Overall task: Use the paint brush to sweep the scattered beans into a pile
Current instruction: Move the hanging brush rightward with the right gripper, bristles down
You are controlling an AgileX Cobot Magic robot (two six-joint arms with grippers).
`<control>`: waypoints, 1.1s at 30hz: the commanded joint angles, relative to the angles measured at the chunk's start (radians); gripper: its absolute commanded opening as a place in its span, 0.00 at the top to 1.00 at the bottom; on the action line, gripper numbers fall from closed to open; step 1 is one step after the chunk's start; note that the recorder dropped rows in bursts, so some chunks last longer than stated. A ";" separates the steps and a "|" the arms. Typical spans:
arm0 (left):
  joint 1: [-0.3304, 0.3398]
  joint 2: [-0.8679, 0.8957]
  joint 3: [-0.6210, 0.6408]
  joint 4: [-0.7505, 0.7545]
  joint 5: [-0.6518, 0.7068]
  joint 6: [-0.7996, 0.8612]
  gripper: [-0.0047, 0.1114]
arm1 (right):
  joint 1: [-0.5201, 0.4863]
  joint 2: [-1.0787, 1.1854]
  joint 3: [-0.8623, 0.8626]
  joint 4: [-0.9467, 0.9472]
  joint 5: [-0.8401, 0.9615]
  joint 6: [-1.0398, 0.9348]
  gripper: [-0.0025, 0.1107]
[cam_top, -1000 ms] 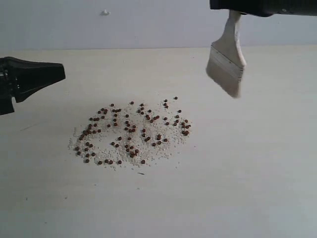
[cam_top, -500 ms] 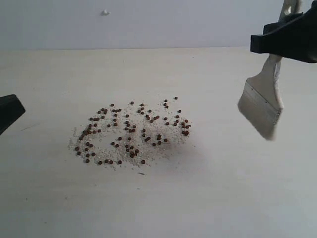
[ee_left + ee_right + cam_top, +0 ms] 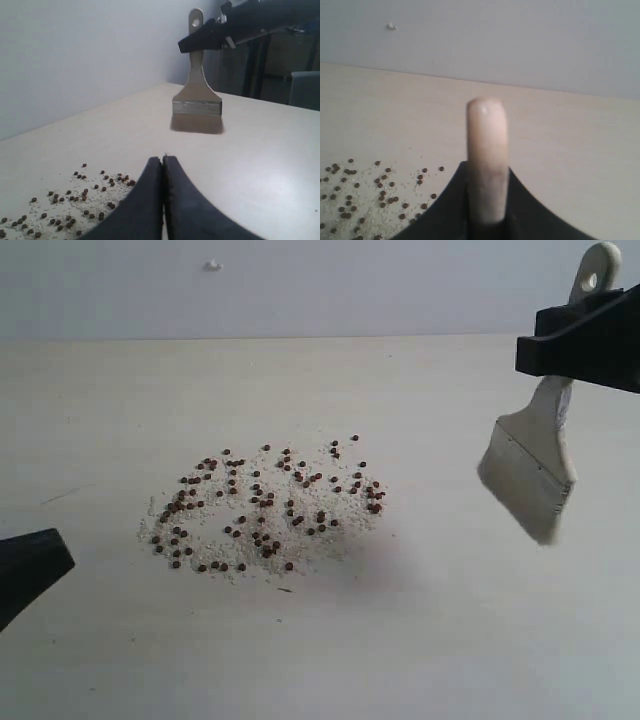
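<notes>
Black left pincer (image 3: 35, 565) low at left, jaws pressed together, empty. Dark beans (image 3: 265, 510) lie scattered on the surface (image 3: 450, 640) among whitish crumbs (image 3: 205, 532). Further right, paint brush (image 3: 528, 470) hangs above the surface, handle clamped in right pincer (image 3: 575, 345). Best: land bristles outside outermost beans, drag inward gently.

The right hand (image 3: 565, 340) has carried the brush (image 3: 528, 468) rightward and lower, and its handle end now shows above the hand. The left hand (image 3: 40, 562) has moved from mid-left to the near-left corner of the counter (image 3: 450, 640).
</notes>
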 commanded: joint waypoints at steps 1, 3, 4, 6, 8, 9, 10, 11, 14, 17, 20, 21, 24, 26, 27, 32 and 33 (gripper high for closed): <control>0.003 -0.008 0.004 0.081 -0.006 -0.007 0.96 | -0.004 -0.011 0.003 0.008 0.104 0.030 0.98; 0.003 -0.008 0.004 0.114 -0.006 -0.007 0.96 | -0.004 -0.011 0.003 0.006 0.131 0.039 0.98; 0.003 -0.008 0.004 0.131 -0.006 -0.007 0.96 | -0.004 -0.011 0.003 0.006 0.140 0.039 0.98; 0.003 -0.008 0.004 0.152 -0.006 -0.007 0.96 | -0.004 -0.011 0.005 0.003 0.151 0.039 0.98; 0.003 -0.008 0.004 0.157 -0.006 -0.007 0.96 | -0.004 -0.011 0.005 0.003 0.151 0.039 0.98; 0.003 -0.008 0.004 0.157 -0.006 -0.007 0.96 | -0.004 -0.011 0.005 0.003 0.149 0.039 0.98; 0.003 -0.008 0.004 0.157 -0.006 -0.007 0.96 | -0.004 -0.011 0.007 0.003 0.149 0.039 0.98; 0.003 -0.008 0.004 0.157 -0.006 -0.007 0.96 | -0.004 -0.011 0.007 0.003 0.147 0.039 0.98; 0.003 -0.008 0.004 0.157 -0.006 -0.007 0.96 | -0.004 -0.011 0.012 0.003 0.145 0.039 0.98; 0.003 -0.008 0.004 0.157 -0.006 -0.007 0.96 | -0.004 -0.011 0.018 -0.014 0.137 0.039 0.98; 0.003 -0.008 0.004 0.157 -0.006 -0.007 0.96 | -0.004 -0.011 0.018 -0.030 0.109 0.047 0.98; 0.003 -0.008 0.004 0.157 -0.006 -0.007 0.96 | -0.004 -0.011 0.018 -0.030 0.106 0.048 0.98; 0.003 -0.008 0.004 0.157 -0.006 -0.007 0.96 | -0.004 -0.011 0.018 -0.033 0.095 0.068 0.98; 0.003 -0.008 0.004 0.157 -0.006 -0.007 0.96 | -0.004 -0.011 0.018 -0.085 0.060 0.132 0.98; 0.003 -0.008 0.004 0.157 -0.006 -0.007 0.96 | -0.004 -0.011 0.018 -0.117 0.043 0.179 0.98; 0.003 -0.008 0.004 0.157 -0.006 -0.007 0.96 | -0.004 -0.011 0.014 -0.544 -0.066 0.744 0.98; 0.003 -0.008 0.004 0.157 -0.006 -0.007 0.96 | -0.004 -0.011 0.014 -0.654 -0.084 0.873 0.98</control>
